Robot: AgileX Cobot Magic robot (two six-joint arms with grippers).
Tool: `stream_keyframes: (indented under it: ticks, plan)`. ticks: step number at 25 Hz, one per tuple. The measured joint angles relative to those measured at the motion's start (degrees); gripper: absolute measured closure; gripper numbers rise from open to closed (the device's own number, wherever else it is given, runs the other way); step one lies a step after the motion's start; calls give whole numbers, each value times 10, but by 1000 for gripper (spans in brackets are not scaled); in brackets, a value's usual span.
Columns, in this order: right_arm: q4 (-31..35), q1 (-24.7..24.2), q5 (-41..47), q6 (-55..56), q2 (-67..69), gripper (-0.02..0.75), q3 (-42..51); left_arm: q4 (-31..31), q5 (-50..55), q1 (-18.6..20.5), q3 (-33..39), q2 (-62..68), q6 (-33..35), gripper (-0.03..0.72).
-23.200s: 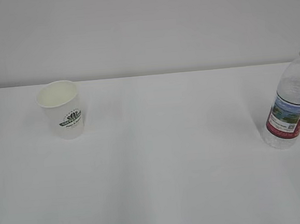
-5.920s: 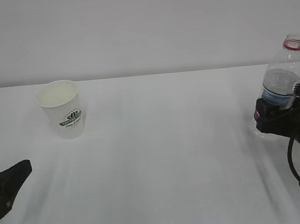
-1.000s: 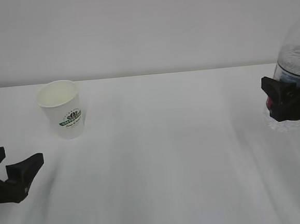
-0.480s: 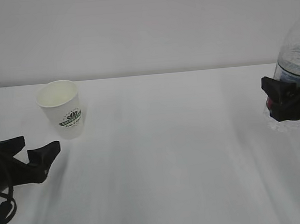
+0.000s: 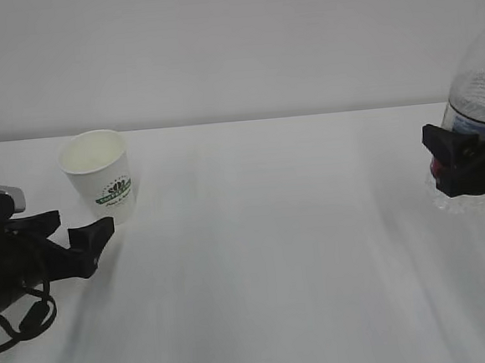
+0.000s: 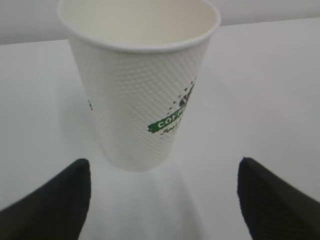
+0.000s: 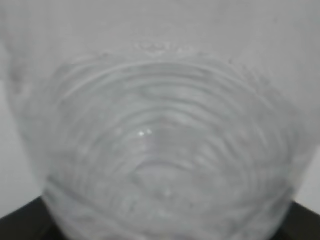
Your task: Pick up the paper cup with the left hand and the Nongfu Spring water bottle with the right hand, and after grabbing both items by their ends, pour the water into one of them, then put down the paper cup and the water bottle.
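The left hand has slid in from the near left, its fingers spread wide, flanking but not touching the paper cup, which stands upright at far left on the white table; a grasp looks imminent. At far right, the right hand stays clamped on the raised, clear ribbed Nongfu Spring water bottle. The cup's wall is dimpled, tapered.

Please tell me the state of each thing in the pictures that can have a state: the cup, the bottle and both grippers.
paper cup: upright on the table, empty, not gripped.
water bottle: upright, lifted off the table, held around its label.
left gripper: open, fingers just short of the cup.
right gripper: closed on the bottle.
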Motion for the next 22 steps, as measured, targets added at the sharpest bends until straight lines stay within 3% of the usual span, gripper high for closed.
stream_keyframes:
  ticks: [22]
  plan:
    - [-1, 0, 0, 0, 0, 223, 0, -19, 0, 3, -115, 101, -1, -3]
